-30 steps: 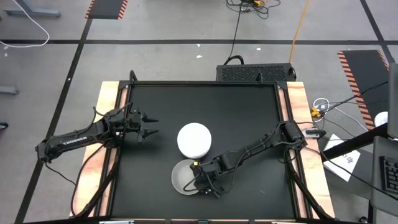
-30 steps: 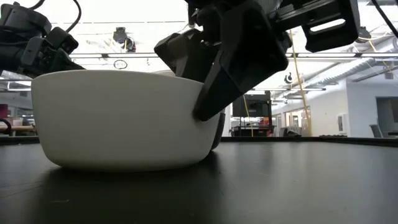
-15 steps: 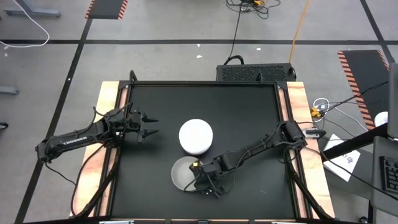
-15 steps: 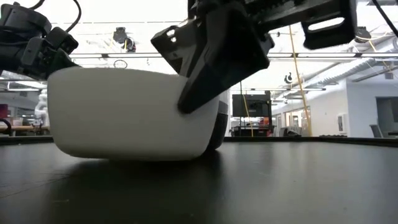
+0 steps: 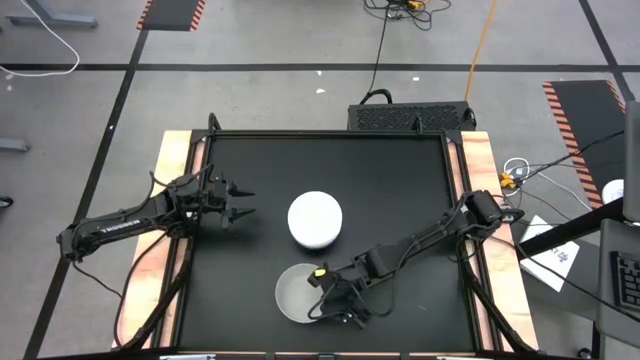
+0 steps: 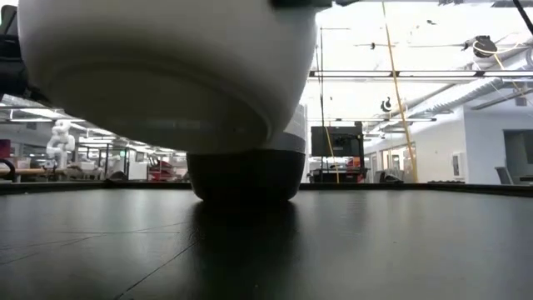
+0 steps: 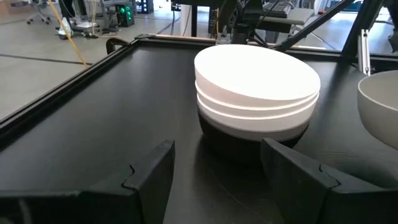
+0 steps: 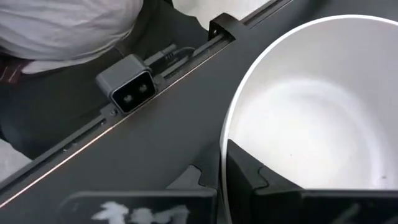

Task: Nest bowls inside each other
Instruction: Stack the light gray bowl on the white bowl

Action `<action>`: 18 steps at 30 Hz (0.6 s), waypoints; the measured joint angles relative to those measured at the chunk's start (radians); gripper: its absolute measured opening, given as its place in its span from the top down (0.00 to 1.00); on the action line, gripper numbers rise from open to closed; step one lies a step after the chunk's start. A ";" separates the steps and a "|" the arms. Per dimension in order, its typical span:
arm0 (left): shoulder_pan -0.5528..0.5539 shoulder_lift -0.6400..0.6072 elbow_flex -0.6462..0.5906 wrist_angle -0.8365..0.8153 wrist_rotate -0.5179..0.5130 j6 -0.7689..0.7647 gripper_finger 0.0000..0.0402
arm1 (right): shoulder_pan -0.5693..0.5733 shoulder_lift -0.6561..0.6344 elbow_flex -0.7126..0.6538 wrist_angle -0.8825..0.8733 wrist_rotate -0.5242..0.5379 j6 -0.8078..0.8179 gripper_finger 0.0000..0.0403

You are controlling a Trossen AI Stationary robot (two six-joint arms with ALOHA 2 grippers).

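A stack of bowls (image 5: 315,220), white on top and dark at the base (image 6: 246,175), stands on its base mid-table; it also fills the left wrist view (image 7: 255,93). Nearer the front edge a white bowl (image 5: 296,293) hangs mouth up in the air, large in the low view (image 6: 166,75). My right gripper (image 5: 328,300) is shut on it. My left gripper (image 5: 240,200) waits open at the table's left, pointing toward the stack with nothing between its fingers (image 7: 214,168). My right gripper pinches the white bowl's rim (image 8: 222,149) on the bowl's right side, one finger inside the bowl (image 8: 249,171) and one outside the wall (image 8: 186,180). The fingers slant down from the table's right. The bowl hangs clear of the table, tilted down to the right, mouth up.
A raised dark rim (image 5: 455,200) runs around the black table top. A small grey camera (image 8: 127,87) sits on the near rail, close below the lifted bowl. Open table lies right of and beyond the stack.
My right gripper has taken hold of the white bowl and risen, drifting a little toward the near edge. The bowl first tipped, its right side coming up, and now hangs clear of the table. The stack has shifted slightly toward the far edge.
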 joint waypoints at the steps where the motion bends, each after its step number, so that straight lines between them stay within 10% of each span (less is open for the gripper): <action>1: 0.000 0.000 0.000 0.000 0.000 0.000 0.41 | 0.000 -0.004 0.000 -0.008 0.001 0.001 1.00; 18: 0.000 0.000 0.000 -0.003 -0.001 0.016 0.41 | 0.028 -0.035 0.000 -0.121 0.135 0.017 1.00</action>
